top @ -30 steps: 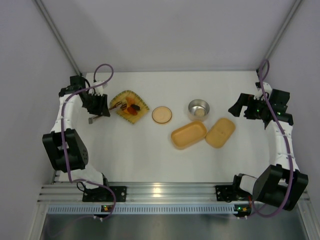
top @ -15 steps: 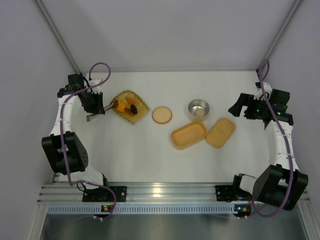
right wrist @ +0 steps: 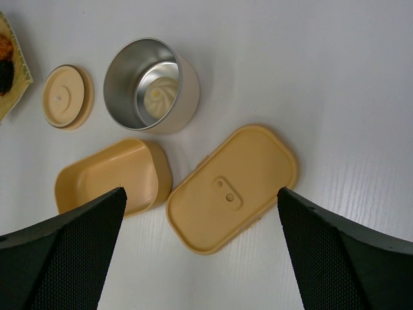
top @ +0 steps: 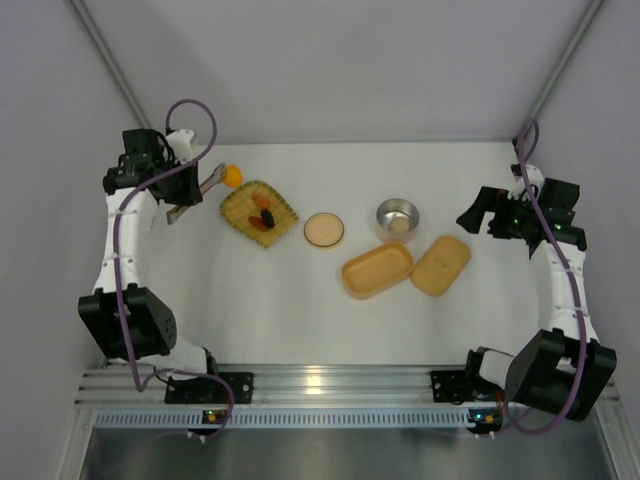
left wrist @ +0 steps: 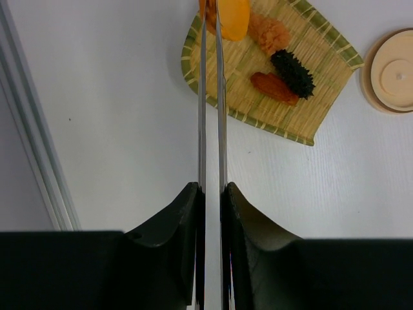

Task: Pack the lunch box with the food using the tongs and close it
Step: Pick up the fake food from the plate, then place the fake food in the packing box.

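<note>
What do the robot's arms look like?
The left arm and right arm are slim white links with chunky black joints. A purple cable loops along each. The left pincer and right pincer each have two black fingers; the right one's look finely textured.

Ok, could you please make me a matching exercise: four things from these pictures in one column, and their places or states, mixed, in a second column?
Column one:
1 tongs
2 lunch box
3 lunch box lid
4 steel bowl

Column two:
A open, nothing inside
B something pale inside
C held in the left gripper, pinching an orange piece
D lying flat beside the box

Pairs: 1-C, 2-A, 3-D, 4-B
</note>
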{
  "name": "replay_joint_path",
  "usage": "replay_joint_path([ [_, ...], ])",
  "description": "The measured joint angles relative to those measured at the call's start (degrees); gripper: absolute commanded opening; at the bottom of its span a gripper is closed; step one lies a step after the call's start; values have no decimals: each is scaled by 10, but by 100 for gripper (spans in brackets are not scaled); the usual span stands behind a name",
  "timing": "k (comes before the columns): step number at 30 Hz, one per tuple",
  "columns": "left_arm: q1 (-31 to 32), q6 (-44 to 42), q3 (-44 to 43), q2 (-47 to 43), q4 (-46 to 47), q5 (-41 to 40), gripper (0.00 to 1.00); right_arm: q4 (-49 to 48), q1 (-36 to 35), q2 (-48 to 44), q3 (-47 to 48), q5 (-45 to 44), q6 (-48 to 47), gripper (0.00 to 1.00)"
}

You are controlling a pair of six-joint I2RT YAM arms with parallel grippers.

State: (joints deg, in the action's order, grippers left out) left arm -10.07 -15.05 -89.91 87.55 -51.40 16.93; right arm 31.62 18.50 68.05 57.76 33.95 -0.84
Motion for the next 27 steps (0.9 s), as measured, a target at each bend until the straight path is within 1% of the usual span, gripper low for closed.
replay_joint_path([
  [3, 42, 1, -5, 0, 1, -13, 0, 0, 0, 0, 0, 0, 0, 99],
  [5, 90, 2, -8, 0, 3, -30, 0, 0, 0, 0, 0, 0, 0, 100],
  [9, 210, 9, -21, 4, 8, -64, 0, -1, 0, -1, 0, -2, 0, 99],
  [14, 316, 21, -69, 32, 15, -101, 0, -1, 0, -2, 0, -4, 0, 99],
  [21, 443, 30, -100, 89, 31, -169, 0, -1, 0, -2, 0, -11, 0, 99],
  [24, 481, 30, -111, 116, 36, -188, 0, -1, 0, -2, 0, -13, 0, 99],
  [27, 503, 29, -132, 143, 41, -205, 0, -1, 0, -2, 0, -14, 0, 99],
])
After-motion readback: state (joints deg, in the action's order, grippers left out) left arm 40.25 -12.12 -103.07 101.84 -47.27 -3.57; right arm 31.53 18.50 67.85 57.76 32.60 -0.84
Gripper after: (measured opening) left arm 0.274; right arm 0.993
